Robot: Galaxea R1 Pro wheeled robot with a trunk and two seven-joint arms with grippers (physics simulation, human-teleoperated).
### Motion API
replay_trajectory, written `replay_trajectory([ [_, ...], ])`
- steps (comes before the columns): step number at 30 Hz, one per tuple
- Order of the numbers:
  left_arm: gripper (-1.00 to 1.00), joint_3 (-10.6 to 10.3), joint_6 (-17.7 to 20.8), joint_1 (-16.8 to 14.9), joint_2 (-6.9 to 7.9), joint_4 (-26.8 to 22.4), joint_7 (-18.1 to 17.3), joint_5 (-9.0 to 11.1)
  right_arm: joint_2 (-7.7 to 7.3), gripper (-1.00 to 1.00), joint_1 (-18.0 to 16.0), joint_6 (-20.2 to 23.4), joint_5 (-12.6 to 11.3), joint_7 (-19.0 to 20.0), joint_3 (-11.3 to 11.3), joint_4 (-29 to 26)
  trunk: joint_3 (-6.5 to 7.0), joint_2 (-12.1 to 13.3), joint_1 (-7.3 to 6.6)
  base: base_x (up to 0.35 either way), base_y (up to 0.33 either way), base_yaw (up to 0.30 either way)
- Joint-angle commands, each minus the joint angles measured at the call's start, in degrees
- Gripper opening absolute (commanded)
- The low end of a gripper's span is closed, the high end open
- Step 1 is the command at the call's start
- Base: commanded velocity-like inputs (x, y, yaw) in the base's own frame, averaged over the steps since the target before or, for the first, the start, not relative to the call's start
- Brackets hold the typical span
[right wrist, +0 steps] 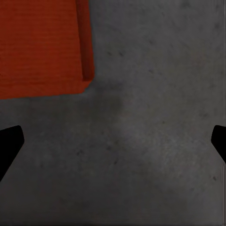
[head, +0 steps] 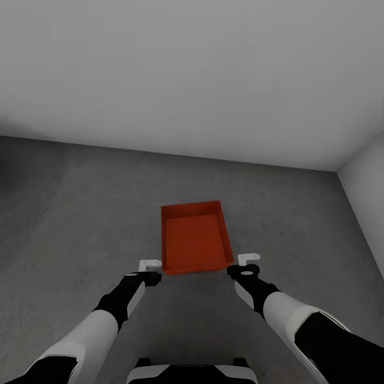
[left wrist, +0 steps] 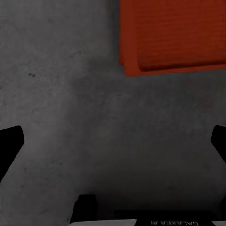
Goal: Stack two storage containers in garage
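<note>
Orange bin [head: 196,242] on concrete floor [head: 80,224], jaws apparently apart

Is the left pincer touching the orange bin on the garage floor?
Apart. The left wrist view shows bare floor between the left pincer and the orange bin; its open fingers hold nothing.
</note>
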Motion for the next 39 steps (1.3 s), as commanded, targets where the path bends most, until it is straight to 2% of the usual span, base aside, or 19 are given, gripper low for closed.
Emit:
replay_trajectory([
  [1, 1.0, 0.0, 0.3, 0.0, 0.07, 0.1, 0.1, 0.3, 0.07, 1.0, 0.0, 0.2, -0.3, -0.3, 0.5, 0.6, -0.02, -0.1, 0.02, 0.0, 0.0, 0.0],
  [5, 1.0, 0.0, 0.3, 0.0, 0.49, 2.0, 0.1, 0.6, 0.27, 1.0, 0.2, 0.1, -0.5, -0.1, 0.5, 3.9, 0.02, -0.1, 0.02, 0.0, 0.0, 0.0],
  [8, 1.0, 0.0, -0.4, 0.0, 1.88, 6.1, 0.0, 0.7, 0.01, 1.0, 0.2, -0.8, -0.3, 0.0, 0.5, 6.0, 0.03, -0.1, 0.02, 0.0, 0.0, 0.0],
  [9, 1.0, 0.1, -1.4, 0.0, 2.56, 7.7, 0.0, 0.8, -0.05, 1.0, 0.2, -1.6, -0.4, 0.0, 0.5, 6.3, 0.03, -0.1, 0.02, 0.0, 0.0, 0.0],
  [10, 1.0, 0.1, -4.9, 0.0, 3.63, 11.2, -0.1, 0.9, -0.08, 1.0, 0.3, -2.8, -0.5, -0.2, 0.5, 7.0, 0.03, -0.1, 0.02, 0.0, 0.0, 0.0],
  [14, 1.0, 0.3, -10.8, 0.0, 4.36, 17.3, -0.1, 0.9, -0.02, 1.0, 0.4, -3.7, -0.7, -0.2, 0.5, 7.7, 0.03, -0.1, 0.02, 0.0, 0.0, 0.0],
  [17, 1.0, 0.4, -12.4, 0.0, 5.0, 20.5, -0.1, 1.0, -0.07, 1.0, 1.3, -4.1, -0.9, -0.1, 0.5, 7.9, 0.03, -0.1, 0.02, 0.0, 0.0, 0.0],
  [22, 1.0, 0.4, -13.0, 0.0, 5.81, 23.8, -0.2, 1.0, -0.06, 1.0, 5.3, -4.3, -1.0, 0.1, 0.5, 8.0, 0.04, -0.1, 0.02, 0.0, 0.0, 0.0],
  [36, 1.0, 0.4, -13.1, 0.0, 6.5, 26.8, -0.1, 1.1, 0.32, 1.0, 11.1, -4.5, -1.1, -1.3, 0.4, 9.0, 1.14, -0.1, 0.02, 0.0, 0.0, -0.052],
  [39, 1.0, 0.4, -13.0, 0.0, 7.64, 27.0, -0.2, 1.2, 0.42, 1.0, 12.1, -5.0, -1.1, -1.8, 0.4, 9.0, 1.4, -0.1, 0.02, 0.0, 0.0, -0.048],
])
